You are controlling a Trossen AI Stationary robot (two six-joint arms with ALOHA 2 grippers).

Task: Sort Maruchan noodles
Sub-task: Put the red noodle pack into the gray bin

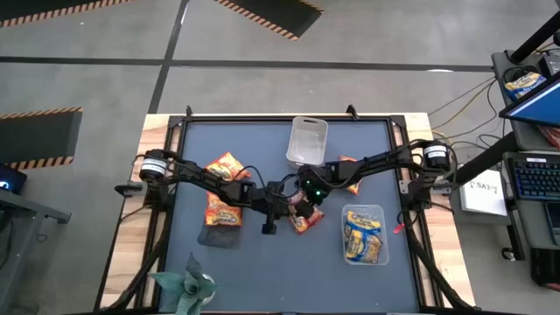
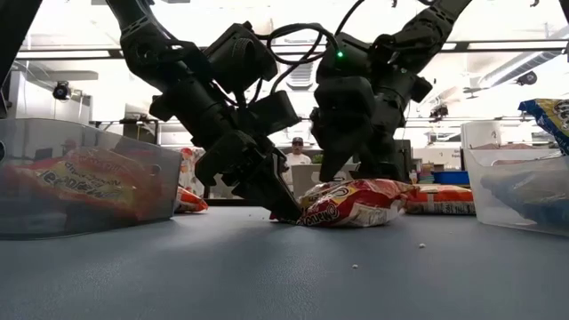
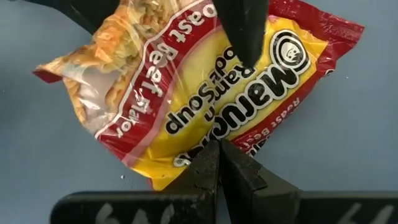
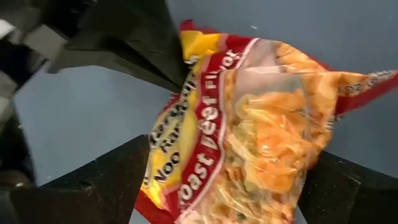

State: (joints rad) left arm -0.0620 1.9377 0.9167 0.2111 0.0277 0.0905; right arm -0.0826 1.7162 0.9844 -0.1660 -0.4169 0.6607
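Near the tabletop's middle, both arms are meeting over one orange-red packet. The left gripper is pinching its edge with fingers closed, likely steadying it, while the right gripper is straddling it, fingers spread wide.

"Maruchan Ramen Noodle Soup" on packet

A dark grey-blue table carries orange noodle packets at left and centre, an empty clear tub far centre, and another tub right.
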